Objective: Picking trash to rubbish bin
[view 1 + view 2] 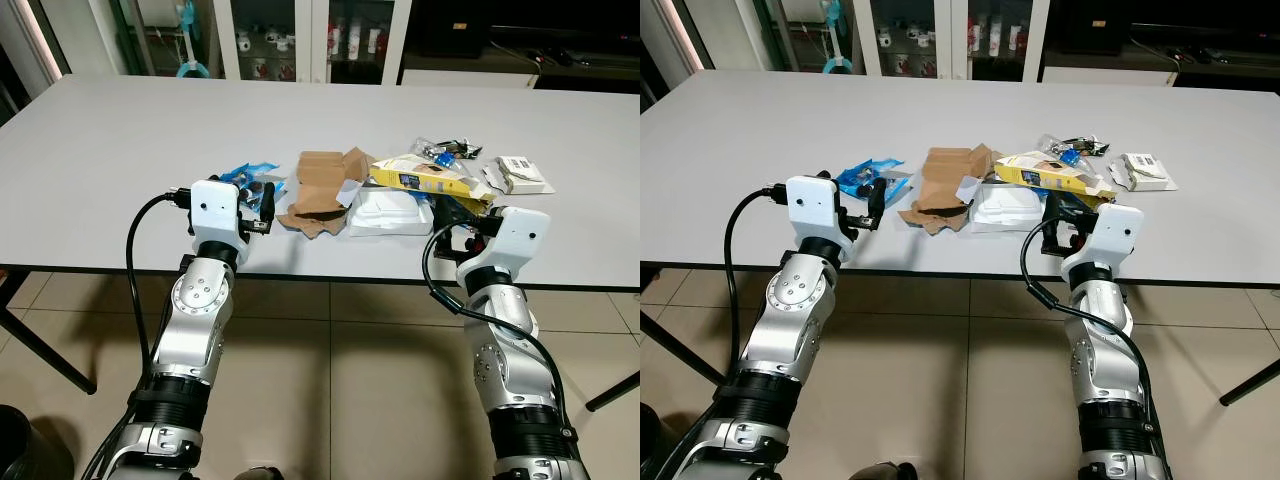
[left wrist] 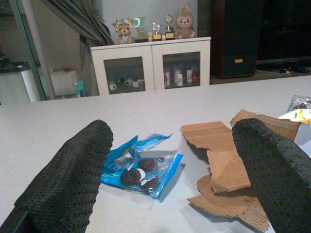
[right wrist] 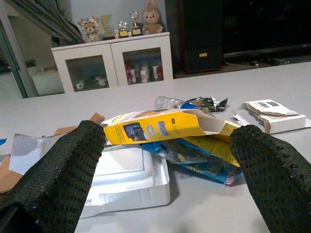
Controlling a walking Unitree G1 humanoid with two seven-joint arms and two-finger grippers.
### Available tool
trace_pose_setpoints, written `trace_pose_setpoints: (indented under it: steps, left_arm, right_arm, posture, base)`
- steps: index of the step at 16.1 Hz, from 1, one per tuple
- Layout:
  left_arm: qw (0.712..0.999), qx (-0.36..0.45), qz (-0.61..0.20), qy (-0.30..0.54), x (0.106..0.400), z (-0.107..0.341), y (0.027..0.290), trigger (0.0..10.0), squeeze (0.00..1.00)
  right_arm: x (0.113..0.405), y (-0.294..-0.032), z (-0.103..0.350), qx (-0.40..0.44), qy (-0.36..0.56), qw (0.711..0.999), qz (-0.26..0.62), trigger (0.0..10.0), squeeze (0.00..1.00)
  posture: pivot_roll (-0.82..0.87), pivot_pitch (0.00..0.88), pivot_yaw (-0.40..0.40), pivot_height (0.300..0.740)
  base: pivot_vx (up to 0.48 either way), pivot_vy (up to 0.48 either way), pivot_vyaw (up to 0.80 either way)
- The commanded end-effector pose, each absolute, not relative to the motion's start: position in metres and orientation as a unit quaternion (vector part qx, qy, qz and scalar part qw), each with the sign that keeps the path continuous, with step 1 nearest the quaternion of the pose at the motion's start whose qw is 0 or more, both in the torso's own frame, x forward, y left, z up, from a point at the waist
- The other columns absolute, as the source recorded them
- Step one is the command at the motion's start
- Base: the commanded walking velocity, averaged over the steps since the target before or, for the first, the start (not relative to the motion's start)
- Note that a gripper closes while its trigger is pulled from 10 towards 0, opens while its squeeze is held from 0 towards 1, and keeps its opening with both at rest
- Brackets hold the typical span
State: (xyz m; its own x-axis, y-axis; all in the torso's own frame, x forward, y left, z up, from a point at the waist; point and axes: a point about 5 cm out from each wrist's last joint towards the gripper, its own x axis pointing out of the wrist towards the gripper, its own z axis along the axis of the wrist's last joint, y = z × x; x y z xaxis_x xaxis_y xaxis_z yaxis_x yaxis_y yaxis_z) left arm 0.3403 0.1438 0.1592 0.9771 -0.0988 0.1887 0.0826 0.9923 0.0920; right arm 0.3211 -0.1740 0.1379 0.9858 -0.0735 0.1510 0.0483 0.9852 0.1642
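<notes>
White and wide, the surface fills most of the room in front of the robot, with a glass-door cabinet behind it and a tiled floor below. All the trash sits in one pile near the front edge of the surface.

The biggest bits are the torn brown cardboard in the middle and the white foam box just beside it. A yellow box lies on top of the foam box, over a blue packet. A small white carton sits off to the right of the pile, and some crinkly clear wrappers lie behind the yellow box. On the left of the pile is a blue cookie wrapper, with dark round cookies in it.

The left tool is wide open and points at the cookie wrapper and the cardboard, holding nothing. The right tool is wide open too, with nothing in it, and it points at the yellow box and the foam box.

I think the job has hardly begun. Every bit of trash is on the surface, so it all has to be picked up and dropped in the bin.
</notes>
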Motion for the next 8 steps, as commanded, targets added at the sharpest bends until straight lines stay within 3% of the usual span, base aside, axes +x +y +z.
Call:
trace_pose_setpoints:
  steps: [1, 8]
  left_arm:
    - [0.994, 0.044, -0.044, -0.095, 0.3405, 0.1582, 0.1465, 10.0, 0.0]
    - [0.994, 0.045, -0.045, -0.094, 0.341, 0.1585, 0.1468, 10.0, 0.0]
  right_arm:
    - [0.3227, -0.174, 0.1404, 0.082, -0.081, 0.993, -0.03, 10.0, 0.0]
    - [0.3206, -0.1773, 0.1379, 0.08, -0.077, 0.993, -0.036, 10.0, 0.0]
  posture:
    - [0.0, 0.051, -0.017, 0.74]
    - [0.0, 0.057, -0.013, 0.74]
  base:
    - [0.0, 0.0, 0.0]
    - [0.0, 0.0, 0.0]
